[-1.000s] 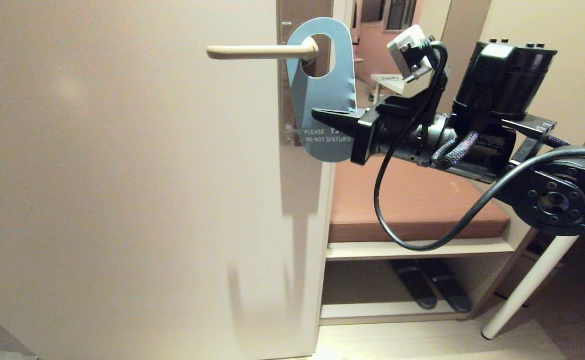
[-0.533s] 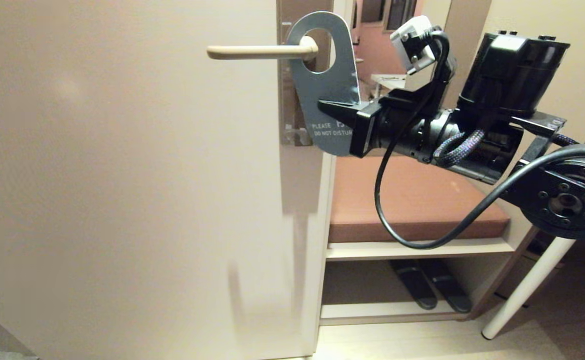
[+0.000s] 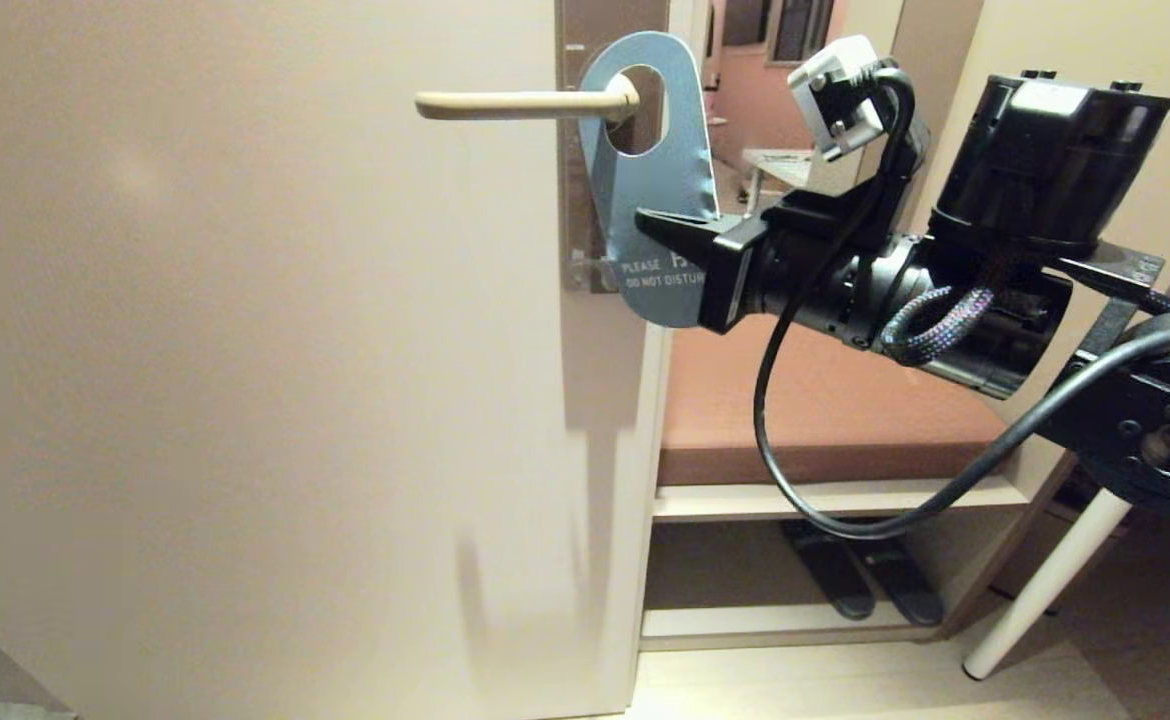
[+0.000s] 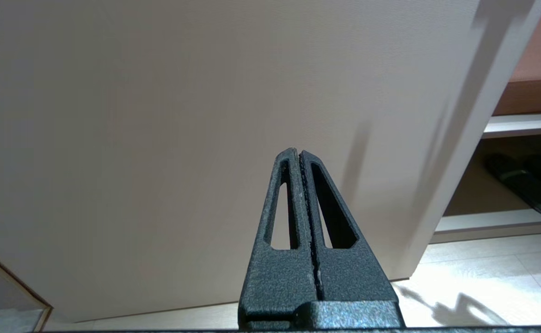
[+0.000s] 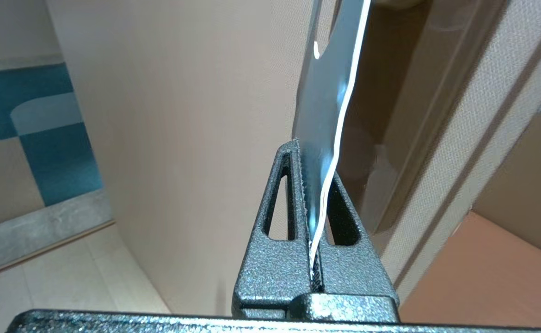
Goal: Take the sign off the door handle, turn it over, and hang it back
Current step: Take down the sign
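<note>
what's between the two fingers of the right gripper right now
The sign: the right gripper is shut on its edge, seen in the right wrist view. In the head view it still hangs on the door handle.

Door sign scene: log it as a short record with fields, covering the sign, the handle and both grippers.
sign: blue face outward, "PLEASE DO NOT DISTURB" partly readable, tilted, oval hole around the handle
door handle: cream lever, horizontal, on a brown-grey plate
right gripper: jaws shut on the sign's right edge, card pinched between them
left gripper: jaws shut, empty, low before the door
task stage: sign not yet off the handle
</note>
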Controlling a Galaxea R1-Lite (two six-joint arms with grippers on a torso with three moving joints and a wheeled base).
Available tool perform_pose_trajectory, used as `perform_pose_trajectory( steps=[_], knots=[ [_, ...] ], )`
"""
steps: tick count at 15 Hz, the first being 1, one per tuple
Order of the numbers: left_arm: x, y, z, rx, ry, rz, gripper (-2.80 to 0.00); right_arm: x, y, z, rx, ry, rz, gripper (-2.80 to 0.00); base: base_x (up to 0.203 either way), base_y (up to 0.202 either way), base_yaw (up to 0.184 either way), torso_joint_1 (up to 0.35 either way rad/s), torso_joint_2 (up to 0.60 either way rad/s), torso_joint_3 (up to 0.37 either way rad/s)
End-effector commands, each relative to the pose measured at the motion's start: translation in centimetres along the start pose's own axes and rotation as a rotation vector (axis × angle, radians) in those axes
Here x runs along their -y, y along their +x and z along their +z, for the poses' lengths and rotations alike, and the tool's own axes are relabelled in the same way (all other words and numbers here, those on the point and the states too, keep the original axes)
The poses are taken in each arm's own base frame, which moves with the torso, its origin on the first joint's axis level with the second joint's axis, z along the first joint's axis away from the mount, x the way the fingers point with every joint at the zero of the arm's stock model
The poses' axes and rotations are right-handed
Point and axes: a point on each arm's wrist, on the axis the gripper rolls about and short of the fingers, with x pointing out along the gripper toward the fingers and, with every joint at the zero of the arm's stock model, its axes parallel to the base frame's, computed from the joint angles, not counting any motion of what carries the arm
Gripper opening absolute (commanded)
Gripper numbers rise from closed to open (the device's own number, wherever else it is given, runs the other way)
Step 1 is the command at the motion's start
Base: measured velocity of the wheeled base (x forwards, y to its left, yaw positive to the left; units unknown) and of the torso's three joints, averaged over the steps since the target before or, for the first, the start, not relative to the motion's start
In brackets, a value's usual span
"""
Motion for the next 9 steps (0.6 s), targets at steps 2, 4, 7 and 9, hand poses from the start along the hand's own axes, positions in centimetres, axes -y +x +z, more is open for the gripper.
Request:
perform_pose_trajectory(
  steps=[2, 4, 7, 9],
  knots=[
    [0.0, 0.0, 0.0, -0.001, 0.001, 0.0, -2.8, -0.4, -0.2, 0.2, 0.014, 0.0, 0.001, -2.8, 0.0, 0.0, 0.0, 0.0, 0.0, 0.0],
    [0.0, 0.0, 0.0, -0.001, 0.001, 0.0, -2.8, -1.3, 0.1, 0.2, 0.028, 0.001, 0.004, -2.8, 0.0, 0.0, 0.0, 0.0, 0.0, 0.0],
    [0.0, 0.0, 0.0, -0.001, 0.001, 0.0, -2.8, -2.5, 0.4, 0.0, 0.041, 0.0, 0.034, -2.8, 0.0, 0.0, 0.0, 0.0, 0.0, 0.0],
    [0.0, 0.0, 0.0, -0.001, 0.001, 0.0, -2.8, -2.9, 0.8, -0.2, 0.064, -0.002, 0.045, -2.8, 0.0, 0.0, 0.0, 0.0, 0.0, 0.0]
  ],
)
